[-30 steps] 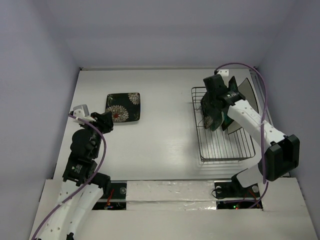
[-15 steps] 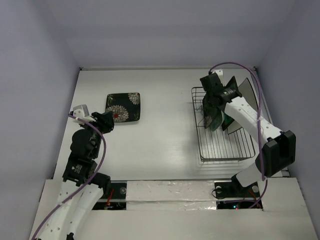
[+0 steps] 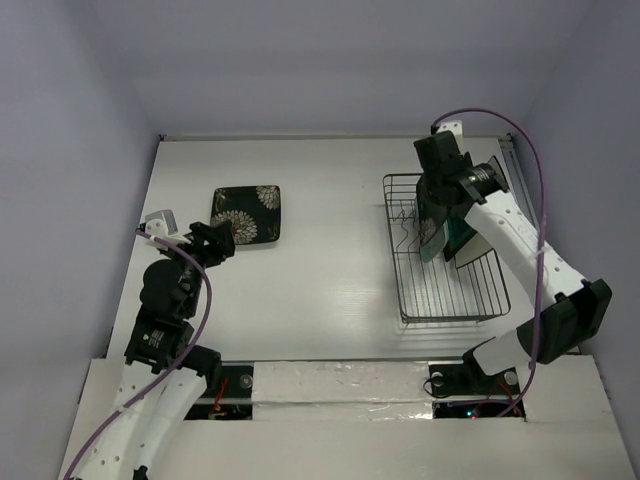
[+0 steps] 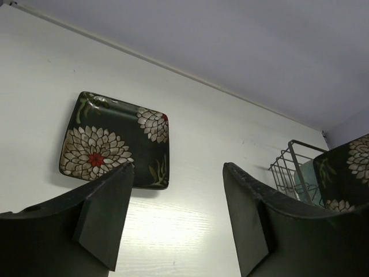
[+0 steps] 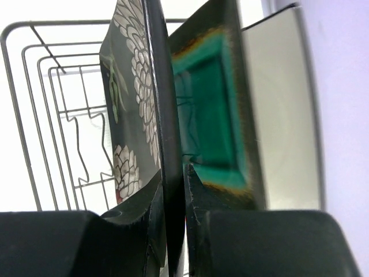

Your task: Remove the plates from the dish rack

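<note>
The wire dish rack [image 3: 440, 300] stands at the right of the table. Upright in it is a black flowered plate [image 5: 130, 86], and my right gripper [image 5: 173, 176] is shut on its rim from above. Behind that plate stand a teal-centred plate [image 5: 210, 109] and a white plate [image 5: 282, 115]. In the top view the right gripper [image 3: 432, 232] sits over the rack's far half. A second black flowered plate [image 3: 247, 213] lies flat on the table at the left. My left gripper [image 3: 216, 240] hovers at its near left corner, open and empty, as the left wrist view shows [image 4: 179, 168].
The rack's upright tines [image 5: 86, 150] to the left of the held plate stand bare. White walls close the table at the back and both sides. From the left wrist, the rack's corner [image 4: 288, 167] shows far right.
The left jaws have spread wide beside the flat plate. The right jaws have closed on the flowered plate in the rack, and the right arm has swung slightly rightward.
</note>
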Controlling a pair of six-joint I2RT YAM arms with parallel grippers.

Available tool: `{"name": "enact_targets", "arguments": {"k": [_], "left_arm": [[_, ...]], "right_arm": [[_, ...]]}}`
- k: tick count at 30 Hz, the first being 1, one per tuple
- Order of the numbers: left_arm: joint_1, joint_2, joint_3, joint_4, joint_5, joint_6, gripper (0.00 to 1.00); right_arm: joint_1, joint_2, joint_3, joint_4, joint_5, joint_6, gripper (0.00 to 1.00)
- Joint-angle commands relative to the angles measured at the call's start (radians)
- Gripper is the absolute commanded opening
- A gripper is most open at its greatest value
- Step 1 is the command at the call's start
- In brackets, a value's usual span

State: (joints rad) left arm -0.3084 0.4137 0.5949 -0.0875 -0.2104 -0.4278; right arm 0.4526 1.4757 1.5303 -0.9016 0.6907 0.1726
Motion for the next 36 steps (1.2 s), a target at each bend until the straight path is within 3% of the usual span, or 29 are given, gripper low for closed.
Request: {"name": "enact_targets", "arguments": {"k": [1,6,12,14,17,24,29,36], "left_arm": [[-0.008,-0.006,-0.012,0.048,0.003,0.0,0.61],[-0.008,-0.003,-0.014,0.048,0.003,-0.002,0.65],[-0.008,0.004,-0.012,0.049,0.003,-0.002,0.63],[-0.008,0.005,-0.014,0.049,0.003,-0.002,0.62],[-0.008,0.002,-0.012,0.046,0.003,0.0,0.61],[-0.008,-0.016,-0.012,0.045,0.003,-0.002,0.59],[-0.008,-0.016,-0.012,0.045,0.003,-0.002,0.59],[0.002,-0.018,-0.014,0.048,0.003,-0.003,0.59]], "right_arm": [[0.017,-0.11,0.126,0.059,0.107,0.004,0.0],[0.064,-0.179,0.163,0.131,0.086,0.018,0.0],[0.169,-0.201,0.035,0.424,-0.167,0.12,0.0],[0.201,-0.18,-0.005,0.599,-0.339,0.203,0.0],[0.244,-0.108,-0.058,0.824,-0.499,0.335,0.0],[0.294,0.118,-0.059,1.169,-0.592,0.589,0.0],[0.313,0.338,-0.01,1.293,-0.626,0.79,0.0],[0.342,0.57,0.129,1.317,-0.631,0.903,0.0]]}}
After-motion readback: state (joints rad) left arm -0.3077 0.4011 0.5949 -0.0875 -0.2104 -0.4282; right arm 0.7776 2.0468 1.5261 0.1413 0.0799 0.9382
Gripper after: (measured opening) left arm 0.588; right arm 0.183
